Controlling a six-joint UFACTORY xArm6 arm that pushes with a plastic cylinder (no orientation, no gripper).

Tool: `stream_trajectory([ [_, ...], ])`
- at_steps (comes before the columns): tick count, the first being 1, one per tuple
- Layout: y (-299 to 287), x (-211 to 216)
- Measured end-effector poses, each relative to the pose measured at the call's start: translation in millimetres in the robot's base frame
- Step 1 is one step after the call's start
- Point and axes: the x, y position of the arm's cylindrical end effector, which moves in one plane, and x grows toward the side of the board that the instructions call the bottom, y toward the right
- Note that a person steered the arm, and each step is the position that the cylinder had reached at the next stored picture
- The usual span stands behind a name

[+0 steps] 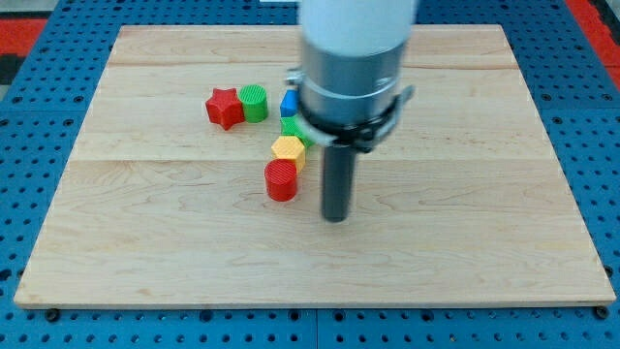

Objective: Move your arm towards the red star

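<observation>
Blocks sit in a loose cluster on the wooden board (145,242), above its middle and toward the view's left. Farthest left is the red star (224,108), the thing the task names, and a green cylinder (254,102) touches its right side. Further right, a blue block (289,103) shows only in part beside the arm's grey body (351,68), so its shape cannot be told. Below it a green block (291,127) is also half hidden, its shape unclear. A yellow hexagon (289,150) lies just under that one, and a red cylinder (281,180) stands touching the hexagon's lower edge.

The dark rod comes down from the grey collar, and my tip (335,217) rests on the board just to the right of the red cylinder, not touching it. The red star lies well apart from the tip, up and to the view's left, with the yellow hexagon and red cylinder between them. The arm carries no claw, only the rod, so nothing is held. No containers are on the board.
</observation>
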Motion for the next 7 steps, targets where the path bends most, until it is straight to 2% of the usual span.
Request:
stream_trajectory([
  [1, -83.3, 1.9],
  [2, -150.7, -18.8],
  [3, -174.8, -58.1],
  [4, -175.1, -98.4],
  [6, -135.8, -121.9],
  [7, -129.7, -151.4],
])
